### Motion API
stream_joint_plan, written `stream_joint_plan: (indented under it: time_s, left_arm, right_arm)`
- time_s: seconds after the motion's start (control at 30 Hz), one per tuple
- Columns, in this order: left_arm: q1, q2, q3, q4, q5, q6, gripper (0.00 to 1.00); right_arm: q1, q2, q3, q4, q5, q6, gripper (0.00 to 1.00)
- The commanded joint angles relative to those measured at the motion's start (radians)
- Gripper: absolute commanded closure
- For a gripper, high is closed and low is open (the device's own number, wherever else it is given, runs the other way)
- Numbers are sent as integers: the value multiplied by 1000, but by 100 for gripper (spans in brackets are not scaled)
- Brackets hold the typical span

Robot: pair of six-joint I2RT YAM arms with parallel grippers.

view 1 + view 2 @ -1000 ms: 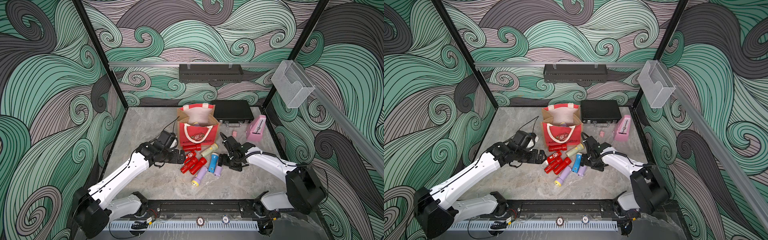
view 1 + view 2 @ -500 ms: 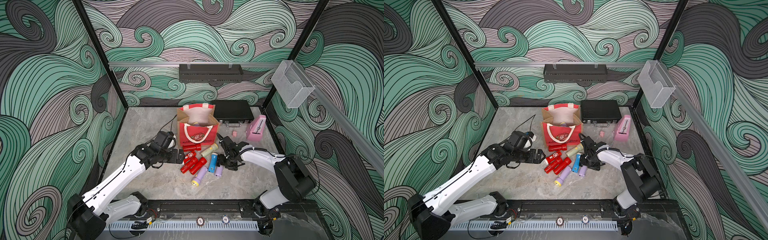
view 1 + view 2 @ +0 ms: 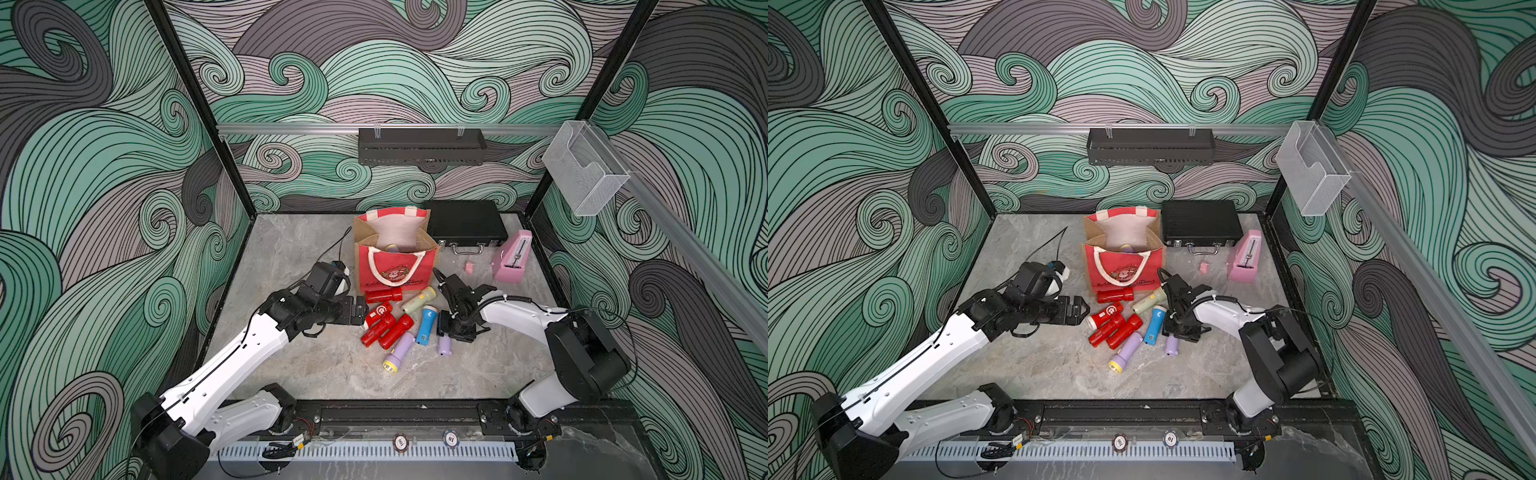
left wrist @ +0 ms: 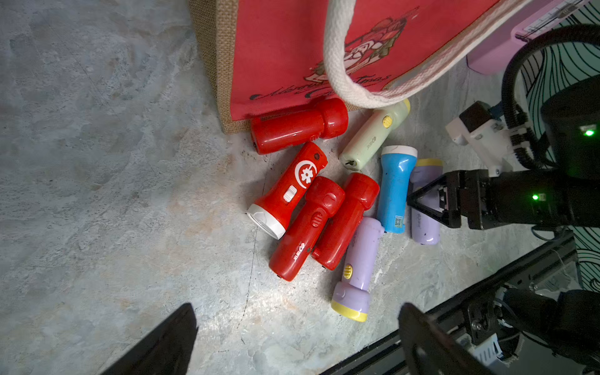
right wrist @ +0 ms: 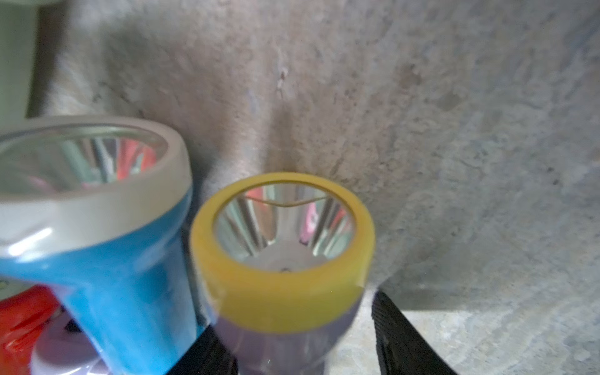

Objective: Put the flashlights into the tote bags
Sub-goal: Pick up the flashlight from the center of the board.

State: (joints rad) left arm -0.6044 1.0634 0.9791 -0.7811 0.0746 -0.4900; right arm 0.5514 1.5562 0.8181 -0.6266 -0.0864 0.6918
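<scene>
Closing squarely on the barrel is what this step calls for. The right gripper (image 3: 448,332) straddles the short lilac plastic flashlight with the yellow rim (image 5: 282,292). That flashlight lies on the grey marbled table (image 3: 291,257) in front of the boxy red-and-tan jute tote bag (image 3: 365,274), apart from it, at the end of the loose pile nearer the right arm.

In the right wrist view the black fingers (image 5: 406,341) stand spread either side of the barrel, just behind the flared head. A sliver of table shows between one of them and the plastic, so no pinch is made yet. The blue plastic flashlight with the white rim (image 5: 130,308) lies just beside it, so the near finger should go down without catching it. I judge a straight lift should come first, then a swing to the bag's open mouth, clear of the white rope handle (image 4: 336,65) drooping over its printed front.

The right arm comes in low, wrist bent so the gripper points down at the table in front of the bag. The left gripper (image 3: 1079,309) slants downward, aimed at the red flashlights (image 4: 305,224) in front of the bag, jaws wide and empty.
</scene>
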Motion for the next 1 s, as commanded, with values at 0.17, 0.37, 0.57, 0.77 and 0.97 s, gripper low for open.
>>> stream_joint_plan:
  time_s: [0.17,0.37,0.57,0.77,0.97]
  left_arm:
    - [3,12,-6,52,-13,-34,2]
    - [3,-5,-22,72,-11,-65,1]
    - [5,5,1,85,-41,-77,1]
    - [4,19,7,141,-29,-115,1]
    - [14,48,14,137,0,-122,1]
  right_arm:
    - [-3,17,-27,-39,56,-17,49]
    - [-3,21,-13,-46,80,-31,69]
    - [-4,-68,-24,-72,113,-20,88]
    - [-3,-271,22,-144,167,-25,97]
    - [-4,-392,216,-260,269,-119,98]
